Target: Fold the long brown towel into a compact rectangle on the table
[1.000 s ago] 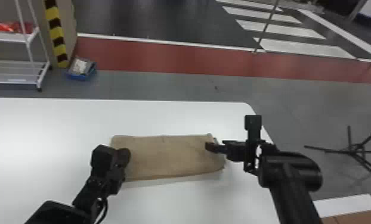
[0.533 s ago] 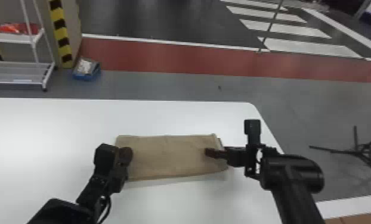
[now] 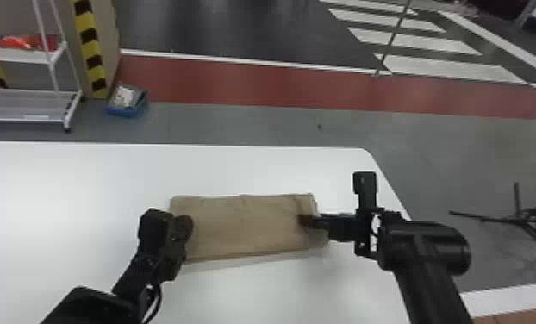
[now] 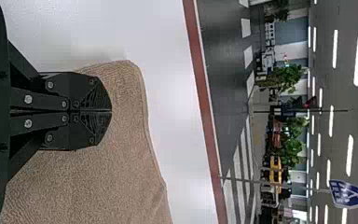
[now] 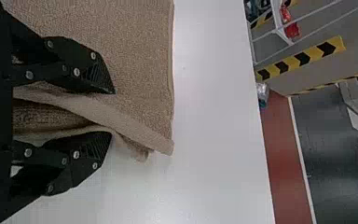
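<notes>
The brown towel (image 3: pixel 245 224) lies folded in a flat rectangle on the white table (image 3: pixel 280 172). At its left end is my left gripper (image 3: pixel 185 224); in the left wrist view that left gripper (image 4: pixel 111 111) is shut, its fingertips together over the towel (image 4: pixel 126 163). My right gripper (image 3: pixel 308 220) is at the towel's right end. In the right wrist view the right gripper (image 5: pixel 114 112) stands open, with the layered edge of the towel (image 5: pixel 135 70) between its parted fingers, one finger over the top layer and the other beside the lower layers.
The table's right edge (image 3: pixel 387 185) runs close beside the right arm. Beyond the table, on the floor, stand a white rack (image 3: pixel 30 103), a blue box (image 3: pixel 127 101) and, to the right, a black tripod base (image 3: pixel 530 217).
My right gripper has shifted slightly left relative to the towel, farther over its right end. The whole head view has shifted a little; the left gripper stays at the towel's left end.
</notes>
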`<state>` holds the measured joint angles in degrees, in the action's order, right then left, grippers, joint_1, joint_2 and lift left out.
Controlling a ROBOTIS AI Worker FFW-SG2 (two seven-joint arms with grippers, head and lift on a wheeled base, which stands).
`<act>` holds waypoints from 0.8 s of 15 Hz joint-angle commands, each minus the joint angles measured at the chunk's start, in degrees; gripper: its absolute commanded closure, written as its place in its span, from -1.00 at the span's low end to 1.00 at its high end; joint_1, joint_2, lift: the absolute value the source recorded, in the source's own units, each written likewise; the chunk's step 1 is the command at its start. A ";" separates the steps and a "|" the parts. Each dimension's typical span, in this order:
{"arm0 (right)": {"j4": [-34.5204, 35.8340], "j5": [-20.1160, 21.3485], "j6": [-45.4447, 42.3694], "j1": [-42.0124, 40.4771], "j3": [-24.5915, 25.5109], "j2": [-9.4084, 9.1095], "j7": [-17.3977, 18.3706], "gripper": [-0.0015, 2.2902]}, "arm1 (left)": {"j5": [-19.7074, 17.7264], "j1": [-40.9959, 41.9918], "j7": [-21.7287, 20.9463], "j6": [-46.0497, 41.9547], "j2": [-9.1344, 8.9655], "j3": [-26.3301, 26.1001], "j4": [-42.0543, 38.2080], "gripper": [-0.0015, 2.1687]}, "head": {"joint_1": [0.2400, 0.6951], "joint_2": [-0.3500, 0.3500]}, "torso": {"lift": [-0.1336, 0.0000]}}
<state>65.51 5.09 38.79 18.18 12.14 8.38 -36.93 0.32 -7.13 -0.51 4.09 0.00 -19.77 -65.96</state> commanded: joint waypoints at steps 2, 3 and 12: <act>3.49 -1.05 1.43 -0.34 -0.01 -0.03 -3.33 0.29 | 0.39 -1.31 -0.02 -0.08 -0.15 0.00 2.59 0.53 | 1.00 -0.66 | 0.15; 6.65 -1.58 3.36 -1.30 -0.10 -0.39 -3.94 0.29 | 0.39 -1.40 -0.02 0.09 -0.15 -0.09 2.59 0.53 | 1.00 -0.64 | 0.15; 27.57 -7.29 31.14 -1.57 -9.15 -4.43 -2.80 0.29 | -0.40 -2.63 -1.69 0.09 -0.15 -0.18 4.87 0.53 | 1.00 -0.40 | 0.15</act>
<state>92.18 -2.16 67.06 15.56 4.72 5.37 -40.04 0.48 -9.76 -1.66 4.17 0.00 -20.10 -61.03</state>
